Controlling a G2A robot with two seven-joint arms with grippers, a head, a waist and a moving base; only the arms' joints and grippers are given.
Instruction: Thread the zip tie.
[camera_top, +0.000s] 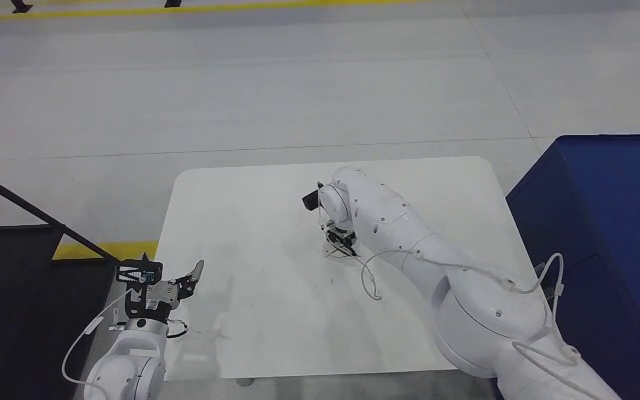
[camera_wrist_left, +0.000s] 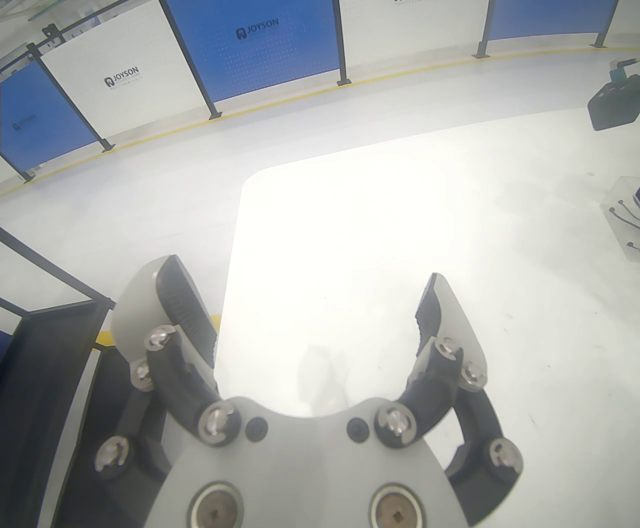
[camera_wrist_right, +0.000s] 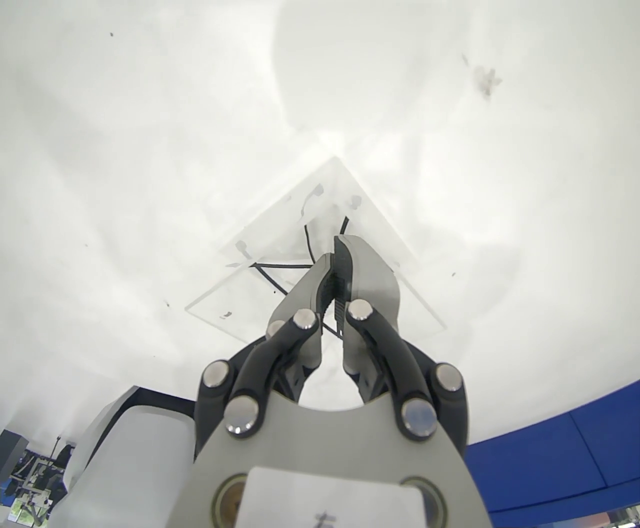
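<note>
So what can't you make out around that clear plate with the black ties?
Right wrist view: whether the right gripper holds a zip tie; its shut fingers cover the contact.
Top view: the clear plate lies mostly under the right arm; ties too small.
Left wrist view: the plate is cut off by the picture edge.

The clear square acrylic plate lies on the white rounded tabletop, directly under the right hand. Thin black zip ties lie across the plate beside that hand's tips. The left hand hangs over the tabletop's left edge, with the plate well apart to its right.
</note>
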